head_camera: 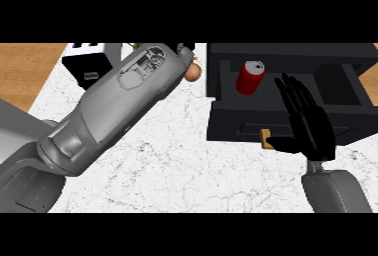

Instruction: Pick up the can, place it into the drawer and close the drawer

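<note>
Inside the open drawer (pixel 221 75) stands the red can (pixel 251 77), probably light and smooth; the right hand (pixel 306 122) is open, left hand unseen.

No text, brand or number can be read: the red can (pixel 250 77) shows no legible label, and the markings on the black-and-white box (pixel 90 62) at the counter's far edge are indistinct

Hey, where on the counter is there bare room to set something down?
The widest bare patch of the white counter lies in front of the dark drawer, between the two forearms. A smaller patch sits between the left forearm and the drawer's left side. Inside the drawer it is crowded: the red can is there, with the right robot hand beside it.
</note>
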You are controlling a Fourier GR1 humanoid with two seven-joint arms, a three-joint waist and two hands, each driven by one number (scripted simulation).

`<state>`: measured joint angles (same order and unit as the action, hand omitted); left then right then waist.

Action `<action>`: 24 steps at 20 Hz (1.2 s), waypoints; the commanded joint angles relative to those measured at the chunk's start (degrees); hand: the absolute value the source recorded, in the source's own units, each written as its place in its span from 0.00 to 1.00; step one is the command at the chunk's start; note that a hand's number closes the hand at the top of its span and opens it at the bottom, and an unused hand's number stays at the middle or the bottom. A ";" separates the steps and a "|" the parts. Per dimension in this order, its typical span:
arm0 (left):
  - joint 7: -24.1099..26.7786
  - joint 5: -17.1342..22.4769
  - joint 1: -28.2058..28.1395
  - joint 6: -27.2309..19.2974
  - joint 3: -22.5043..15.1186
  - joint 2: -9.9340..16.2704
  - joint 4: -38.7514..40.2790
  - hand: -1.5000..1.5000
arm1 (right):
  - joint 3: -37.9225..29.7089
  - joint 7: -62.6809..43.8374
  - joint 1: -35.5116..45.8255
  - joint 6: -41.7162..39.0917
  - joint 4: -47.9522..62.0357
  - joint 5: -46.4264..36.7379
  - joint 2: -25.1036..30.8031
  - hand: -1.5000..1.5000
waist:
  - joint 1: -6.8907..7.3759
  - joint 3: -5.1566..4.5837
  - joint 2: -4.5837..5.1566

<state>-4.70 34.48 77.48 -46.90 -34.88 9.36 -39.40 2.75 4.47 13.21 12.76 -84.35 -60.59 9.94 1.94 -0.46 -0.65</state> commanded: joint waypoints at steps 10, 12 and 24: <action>-5.89 -2.29 -7.77 3.23 0.39 10.86 -13.75 0.00 | -4.69 0.56 14.78 13.37 27.86 -7.42 -1.91 0.00 | 1.40 0.53 1.21; -7.38 -2.99 -8.84 2.34 -0.31 11.11 -14.96 0.00 | -6.19 3.23 15.95 15.59 31.27 -6.04 -1.13 0.00 | 1.25 0.58 1.24; -11.40 -5.20 -16.48 2.31 -0.09 16.68 -25.48 0.00 | -12.96 2.33 34.96 26.56 52.74 -7.85 -0.24 0.00 | 1.94 0.59 1.53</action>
<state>-15.43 30.17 62.87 -44.42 -35.22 25.16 -62.98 -8.32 6.39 42.63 37.00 -39.58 -68.97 10.04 3.75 -0.57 -0.05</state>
